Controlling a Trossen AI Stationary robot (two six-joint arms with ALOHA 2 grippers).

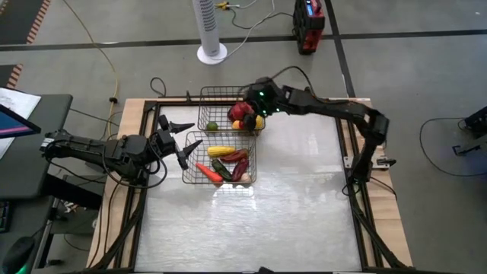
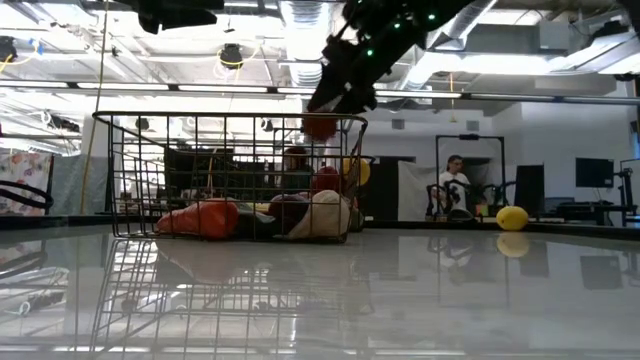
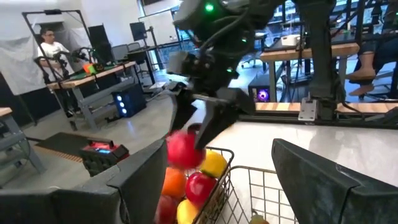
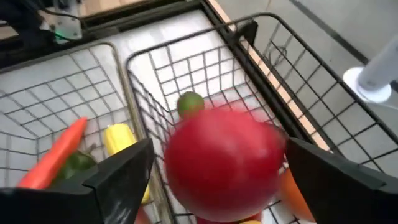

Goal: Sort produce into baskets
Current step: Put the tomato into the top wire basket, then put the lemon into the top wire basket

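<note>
Two black wire baskets stand one behind the other at the far end of the table, left of centre. The far basket (image 1: 221,97) holds round fruits: red, orange and yellow ones (image 3: 194,186) and a green one (image 4: 189,102). The near basket (image 1: 190,164) holds corn (image 1: 221,151), a carrot (image 1: 208,173) and dark red and green long vegetables (image 1: 232,164). My right gripper (image 1: 248,109) hangs open over the far basket. A blurred red round fruit (image 4: 224,165) is between and just below its fingertips (image 3: 185,149). My left gripper (image 1: 176,141) is open and empty at the baskets' left side. My right gripper points down over the far basket with the red fruit (image 3: 185,149) at its fingertips. The fruit is blurred and clear of the fruits below. I cannot tell whether the fingers touch it.
A yellow round thing (image 2: 512,217) shows far off on the right in the low view. The near and right parts of the table (image 1: 289,221) are bare. A wooden frame (image 1: 129,122) runs round the table. People sit in the room behind.
</note>
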